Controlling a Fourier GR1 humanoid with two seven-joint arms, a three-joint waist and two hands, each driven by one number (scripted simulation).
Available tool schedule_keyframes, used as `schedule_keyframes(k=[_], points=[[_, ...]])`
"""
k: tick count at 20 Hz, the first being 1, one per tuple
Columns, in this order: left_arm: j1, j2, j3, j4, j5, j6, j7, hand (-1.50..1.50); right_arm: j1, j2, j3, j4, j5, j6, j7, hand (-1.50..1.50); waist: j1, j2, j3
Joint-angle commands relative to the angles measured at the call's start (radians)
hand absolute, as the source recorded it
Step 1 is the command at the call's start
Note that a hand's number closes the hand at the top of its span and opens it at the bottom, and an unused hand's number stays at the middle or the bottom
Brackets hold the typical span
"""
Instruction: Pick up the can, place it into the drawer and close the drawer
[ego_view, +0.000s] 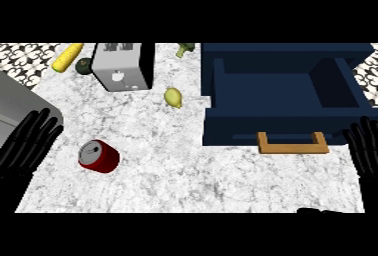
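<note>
Lemon (173, 97) and toaster (122, 66) sit between can (99, 156) and drawer (277, 100).

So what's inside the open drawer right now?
Nothing shows inside the navy drawer: only its bare blue floor. Its front wall hides the nearest strip. The red can lies on the counter, far left.

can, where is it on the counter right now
In the head view the red can lies on the counter's left side, just right of the open left hand, below the toaster.
</note>
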Motion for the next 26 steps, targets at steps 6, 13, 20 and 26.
schedule_keyframes(k=[6, 13, 20, 26], points=[[-0.002, -0.022, 0.024, 0.148, -0.061, -0.075, -0.116, -1.5, 0.072, -0.028, -0.094, -0.011, -0.078, 0.087, -0.051, -1.5, -0.003, 0.0, 0.0], [-0.034, -0.071, 0.0, 0.298, -0.172, -0.059, -0.263, -1.5, 0.083, 0.041, -0.011, -0.01, 0.032, 0.063, -0.062, -1.5, -0.001, 0.0, 0.0], [-0.091, -0.116, -0.033, 0.433, -0.256, -0.009, -0.323, -1.5, 0.018, -0.007, -0.118, 0.053, -0.037, 0.111, -0.076, -1.5, -0.001, 0.001, 0.0], [-0.117, -0.035, 0.081, 0.567, -0.199, -0.071, -0.403, -1.5, -0.02, -0.046, -0.186, 0.039, -0.11, 0.143, -0.005, -1.5, -0.001, 0.001, 0.0]])
